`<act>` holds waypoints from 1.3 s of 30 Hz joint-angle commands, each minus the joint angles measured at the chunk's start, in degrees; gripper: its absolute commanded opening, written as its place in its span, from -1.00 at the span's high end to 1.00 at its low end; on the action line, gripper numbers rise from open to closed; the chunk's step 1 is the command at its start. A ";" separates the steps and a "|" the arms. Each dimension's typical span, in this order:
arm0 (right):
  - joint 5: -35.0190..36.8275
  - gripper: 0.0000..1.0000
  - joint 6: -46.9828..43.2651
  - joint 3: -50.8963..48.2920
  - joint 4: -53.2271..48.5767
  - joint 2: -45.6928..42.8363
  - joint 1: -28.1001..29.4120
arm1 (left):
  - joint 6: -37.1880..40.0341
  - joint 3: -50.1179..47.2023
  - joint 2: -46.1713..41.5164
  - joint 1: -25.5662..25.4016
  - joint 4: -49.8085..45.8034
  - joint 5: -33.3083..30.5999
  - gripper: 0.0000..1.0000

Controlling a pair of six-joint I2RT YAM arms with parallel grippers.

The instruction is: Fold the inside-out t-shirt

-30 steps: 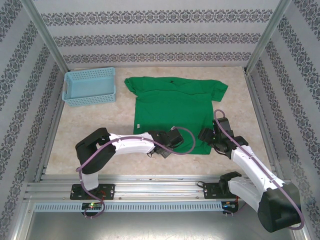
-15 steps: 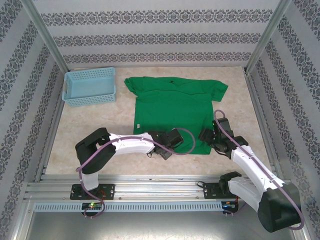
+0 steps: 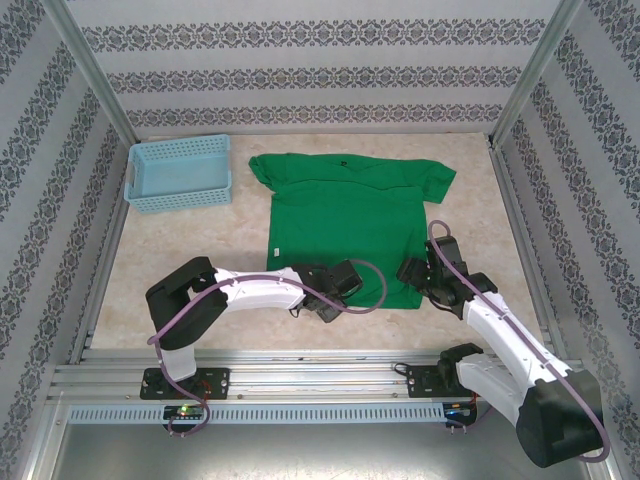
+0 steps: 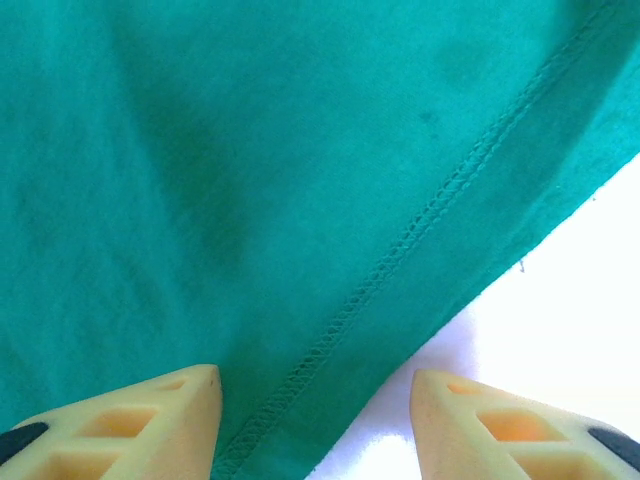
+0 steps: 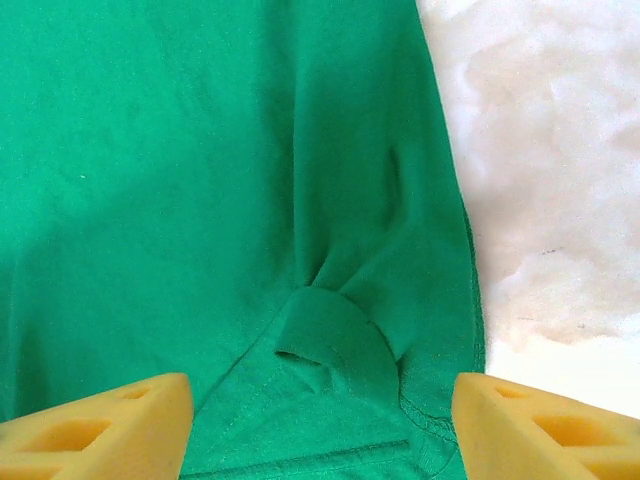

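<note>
Inside-out t-shirt [image 3: 350, 215] lies on marbled beige table [image 3: 180, 250] inside patterned walls [image 3: 300, 75], left end effector [image 4: 312, 380] and right end effector [image 5: 320, 385] spread.

Inventory: 1 green t-shirt [image 3: 345, 215], with 2 short sleeves [image 3: 262, 168] and 1 neck opening [image 3: 345, 158]. 1 light blue mesh basket [image 3: 180, 175]. 1 tabletop [image 3: 180, 250]. 2 arms: left arm [image 3: 260, 290], right arm [image 3: 500, 330]. 1 purple cable [image 3: 375, 280] per arm, 2 total. 2 yellow fingers per arm, 4 total: left fingers [image 4: 130, 420] x2, right fingers [image 5: 100, 425] x2. Enclosure: 3 patterned walls [image 3: 320, 75] in view, 2 slanted metal posts [image 3: 90, 70].
</note>
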 commanded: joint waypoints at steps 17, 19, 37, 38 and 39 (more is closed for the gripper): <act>1.66 -0.40 0.85 0.19 -1.83 -1.55 0.81 | 1.64 4.31 3.50 -0.30 -0.82 -3.05 0.43; 1.70 -0.40 0.79 0.22 -2.05 -1.63 0.79 | 1.97 4.67 3.31 -0.43 -1.64 -2.42 0.45; 1.87 -0.40 0.80 0.14 -2.67 -2.30 0.92 | 1.82 8.87 5.98 -3.87 1.02 -0.64 0.02; 1.95 -0.40 0.77 0.14 -2.67 -2.23 0.92 | 1.82 9.26 6.40 -3.87 1.06 -0.18 0.03; 1.97 -0.40 0.76 0.17 -2.69 -2.23 0.91 | 1.91 9.77 6.88 -3.87 0.94 0.35 0.04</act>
